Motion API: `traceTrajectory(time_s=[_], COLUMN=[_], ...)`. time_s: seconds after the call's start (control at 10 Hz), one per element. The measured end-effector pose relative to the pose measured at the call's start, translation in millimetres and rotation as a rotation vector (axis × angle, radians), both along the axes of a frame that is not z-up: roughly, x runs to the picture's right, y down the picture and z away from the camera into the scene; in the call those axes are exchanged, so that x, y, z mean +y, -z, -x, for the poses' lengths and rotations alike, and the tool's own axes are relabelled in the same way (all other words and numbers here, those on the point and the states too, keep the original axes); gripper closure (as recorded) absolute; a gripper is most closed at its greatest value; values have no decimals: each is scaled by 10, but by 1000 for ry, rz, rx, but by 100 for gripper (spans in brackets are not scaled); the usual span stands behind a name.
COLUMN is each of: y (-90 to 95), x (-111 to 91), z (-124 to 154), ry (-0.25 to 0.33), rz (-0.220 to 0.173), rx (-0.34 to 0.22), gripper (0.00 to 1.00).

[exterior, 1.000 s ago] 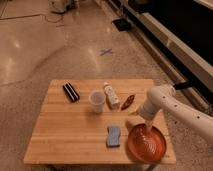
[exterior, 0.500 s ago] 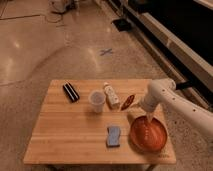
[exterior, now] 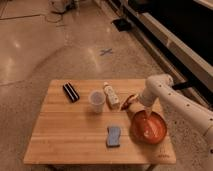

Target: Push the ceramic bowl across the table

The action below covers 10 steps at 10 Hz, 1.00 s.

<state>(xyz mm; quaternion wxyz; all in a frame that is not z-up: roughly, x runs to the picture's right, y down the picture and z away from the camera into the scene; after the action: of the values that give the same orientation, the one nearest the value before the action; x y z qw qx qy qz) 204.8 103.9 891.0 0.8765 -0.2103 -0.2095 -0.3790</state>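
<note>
- Bowl position: the ceramic bowl [exterior: 148,127] sat upright near the right edge of the table [exterior: 70,135], toward the front right corner, its rim just short of the right edge but well back from the front one.
- Gripper [exterior: 142,116] was lowered into the bowl, near the rim on its far side; whether it was open or closed could not be told.
- Handling judgement: glazed ceramic, so probably heavy for its size, rigid, and slick on the wood; it should slide rather than tip if pushed low. Brittle, so a fall off the edge would likely break it.
- Contact point: against the inside wall, near the lip.
- Nearby: blue sponge [exterior: 114,136] just left of the bowl, reddish spoon-like piece [exterior: 128,101] beyond it; plastic cup [exterior: 96,101] and small bottle [exterior: 111,95] mid-table.
</note>
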Motion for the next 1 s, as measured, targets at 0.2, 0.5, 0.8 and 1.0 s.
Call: traceTrajectory(time_s=[0.2,0.5,0.8,1.0], y=[-111,-299,-525,-595], x=[-149,-382,-636,-778], z=[46,111,174,184], ry=[5,23,54,69], rz=[-17,-43,-72,-81], rx=[-2,-5,-3,-7], gripper=[20,20,20,20])
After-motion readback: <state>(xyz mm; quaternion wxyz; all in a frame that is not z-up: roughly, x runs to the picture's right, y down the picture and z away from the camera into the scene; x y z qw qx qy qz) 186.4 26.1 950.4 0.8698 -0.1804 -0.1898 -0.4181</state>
